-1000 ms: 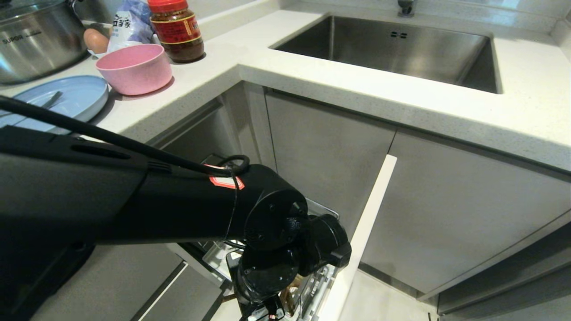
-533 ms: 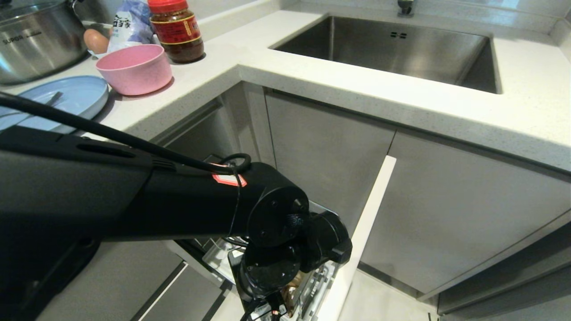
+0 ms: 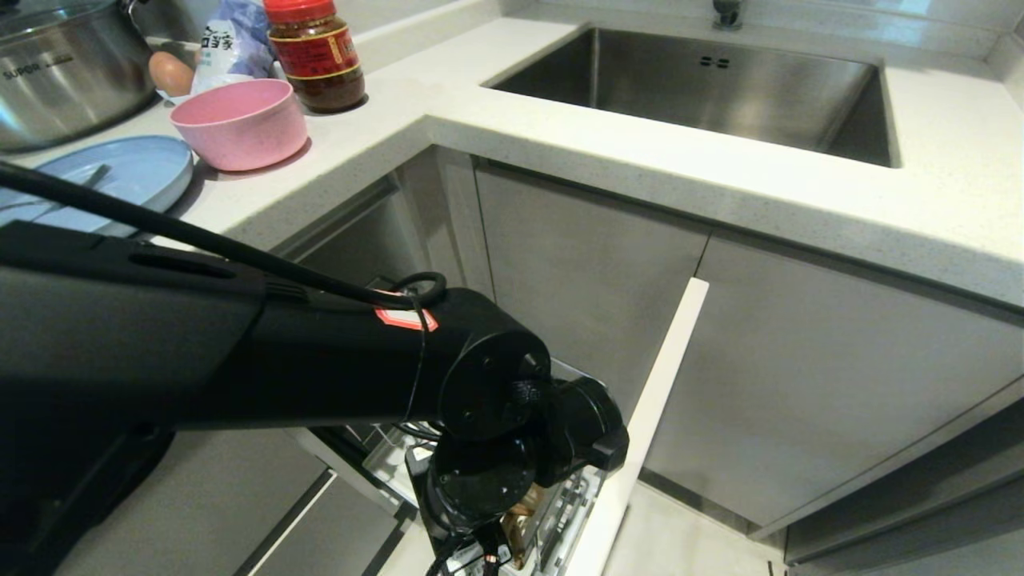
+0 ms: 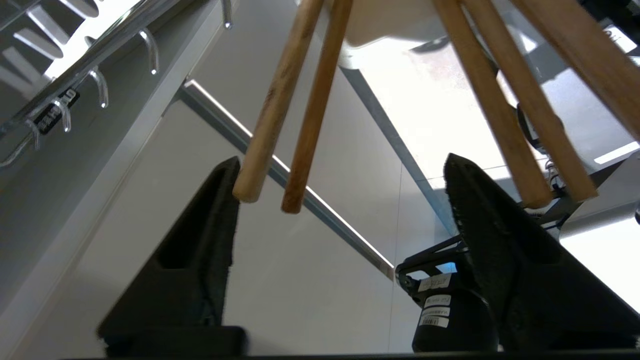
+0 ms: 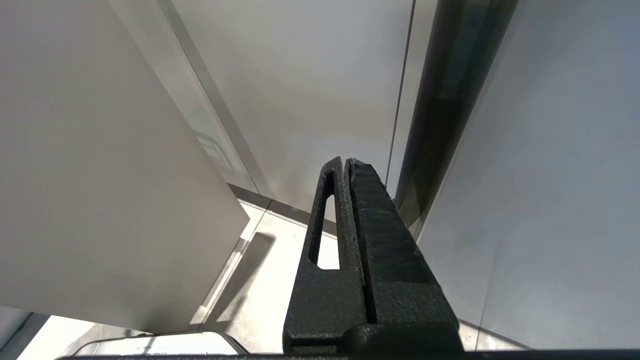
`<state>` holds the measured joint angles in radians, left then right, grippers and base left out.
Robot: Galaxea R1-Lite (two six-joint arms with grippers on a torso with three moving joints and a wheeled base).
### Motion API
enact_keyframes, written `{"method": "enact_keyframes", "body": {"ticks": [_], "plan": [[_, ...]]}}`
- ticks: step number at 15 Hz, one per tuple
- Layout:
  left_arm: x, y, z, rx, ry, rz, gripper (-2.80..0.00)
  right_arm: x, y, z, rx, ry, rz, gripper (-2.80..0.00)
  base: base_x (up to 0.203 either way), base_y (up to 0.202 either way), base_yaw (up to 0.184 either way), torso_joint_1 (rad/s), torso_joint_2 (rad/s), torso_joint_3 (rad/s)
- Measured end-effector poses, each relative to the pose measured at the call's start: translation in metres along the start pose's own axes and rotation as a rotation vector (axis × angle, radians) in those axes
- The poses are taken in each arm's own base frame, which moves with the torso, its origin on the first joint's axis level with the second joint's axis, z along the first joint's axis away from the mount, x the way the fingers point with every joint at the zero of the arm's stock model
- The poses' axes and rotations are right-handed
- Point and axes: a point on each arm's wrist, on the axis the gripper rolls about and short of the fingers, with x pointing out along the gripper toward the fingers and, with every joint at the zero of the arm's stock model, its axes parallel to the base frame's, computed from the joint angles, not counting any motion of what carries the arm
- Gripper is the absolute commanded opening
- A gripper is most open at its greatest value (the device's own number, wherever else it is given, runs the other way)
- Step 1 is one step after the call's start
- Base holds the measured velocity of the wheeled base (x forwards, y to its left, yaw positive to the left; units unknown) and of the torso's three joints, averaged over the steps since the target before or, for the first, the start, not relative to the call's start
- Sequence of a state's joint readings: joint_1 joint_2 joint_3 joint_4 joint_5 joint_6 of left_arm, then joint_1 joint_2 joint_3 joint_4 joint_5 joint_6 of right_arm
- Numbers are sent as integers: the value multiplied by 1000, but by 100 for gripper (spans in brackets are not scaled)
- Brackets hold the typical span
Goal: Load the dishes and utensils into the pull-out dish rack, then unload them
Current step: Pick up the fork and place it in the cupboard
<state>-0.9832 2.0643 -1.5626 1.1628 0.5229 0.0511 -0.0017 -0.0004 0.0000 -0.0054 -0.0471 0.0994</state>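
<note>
Head view, counter: the light blue plate point(image 3: 120, 172) and the pink bowl point(image 3: 238, 122) sit on the white counter point(image 3: 560, 136) beside the steel pot point(image 3: 64, 68) and a sauce jar point(image 3: 314, 52); judged from this, the dishes are not yet loaded. A thin grey piece lies on the plate, possibly the fork.
Head view, rack: the pull-out dish rack point(image 3: 576, 496) stands drawn out below the counter, its narrow white front panel point(image 3: 648, 424) standing upright, so the basket can be reached from above.
Head view, arm: the left arm reaches down over the rack and hides most of it; its fingers are out of sight here.
Left wrist view: the left gripper point(image 4: 340, 200) has its jaws spread wide and grips nothing. The chopsticks point(image 4: 295, 100) hang just past its tips, one end touching or nearly touching a finger point(image 4: 200, 250); they appear to stand in the utensil cup, likely let go there. More wooden sticks point(image 4: 505, 100) stand beside them.
Right wrist view: the right gripper point(image 5: 346, 170) is pressed closed and empty, parked low by the cabinet fronts.
</note>
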Motion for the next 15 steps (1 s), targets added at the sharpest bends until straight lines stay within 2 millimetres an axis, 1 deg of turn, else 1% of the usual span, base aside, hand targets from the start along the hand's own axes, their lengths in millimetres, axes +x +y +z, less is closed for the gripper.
{"method": "enact_keyframes", "body": {"ticks": [1, 3, 5, 9, 12, 15], "plan": [[-4, 2, -4, -15, -11, 1, -280, 0, 0, 0, 0, 0, 0, -280, 0, 0, 0, 0, 0, 0], [-19, 11, -15, -70, -59, 11, -280, 0, 0, 0, 0, 0, 0, -280, 0, 0, 0, 0, 0, 0], [-36, 22, -32, -131, -119, 34, -280, 0, 0, 0, 0, 0, 1, -280, 0, 0, 0, 0, 0, 0], [-76, 48, -74, -367, -272, 131, -280, 0, 0, 0, 0, 0, 0, -280, 0, 0, 0, 0, 0, 0], [-103, 72, -104, -548, -427, 163, -280, 0, 0, 0, 0, 0, 1, -280, 0, 0, 0, 0, 0, 0], [-129, 106, -133, -797, -647, 185, -280, 0, 0, 0, 0, 0, 0, -280, 0, 0, 0, 0, 0, 0]]}}
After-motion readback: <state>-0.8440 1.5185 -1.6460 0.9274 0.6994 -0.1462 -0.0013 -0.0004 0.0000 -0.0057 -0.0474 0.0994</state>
